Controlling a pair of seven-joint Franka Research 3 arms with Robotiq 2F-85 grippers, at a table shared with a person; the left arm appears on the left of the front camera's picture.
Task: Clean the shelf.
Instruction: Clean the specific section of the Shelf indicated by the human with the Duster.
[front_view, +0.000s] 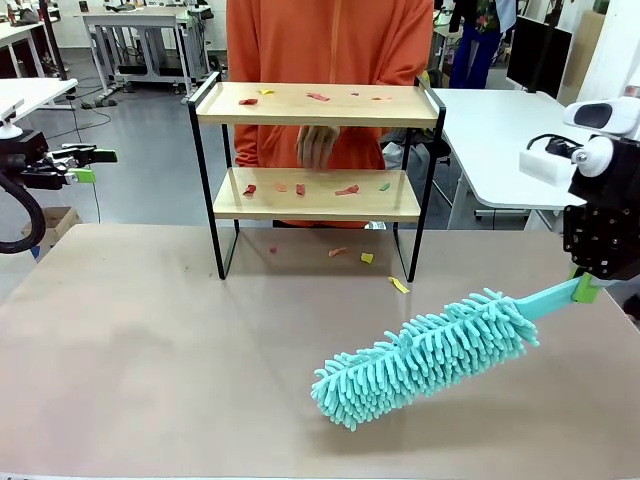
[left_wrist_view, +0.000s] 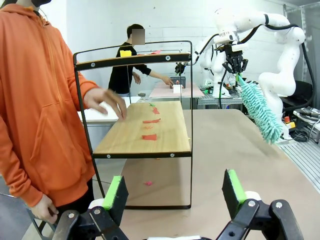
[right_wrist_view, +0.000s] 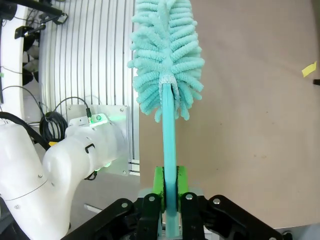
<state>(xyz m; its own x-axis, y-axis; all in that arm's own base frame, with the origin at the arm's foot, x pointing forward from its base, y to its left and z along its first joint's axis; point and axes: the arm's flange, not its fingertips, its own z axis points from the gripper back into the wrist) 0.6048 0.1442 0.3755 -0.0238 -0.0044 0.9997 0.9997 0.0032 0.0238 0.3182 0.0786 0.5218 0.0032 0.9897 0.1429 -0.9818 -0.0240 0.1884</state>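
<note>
Shelf of light wooden boards on a black frame (front_view: 315, 105) is standing on the brown table (front_view: 150, 350), both boards carrying small coloured scraps (front_view: 347, 189), so cleaning is looking unstarted. Right gripper (right_wrist_view: 170, 185) is pinching a fluffy turquoise duster (front_view: 425, 355); left gripper (left_wrist_view: 175, 192) is hanging spread, empty.

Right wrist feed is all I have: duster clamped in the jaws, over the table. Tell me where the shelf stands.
Observer: The shelf stands on the far part of the table, near its middle, beyond the duster and to its left as the front camera sees it.
Operator: Report what has to come off it.
Observer: Small red, yellow and green scraps lie scattered on both wooden boards.
</note>
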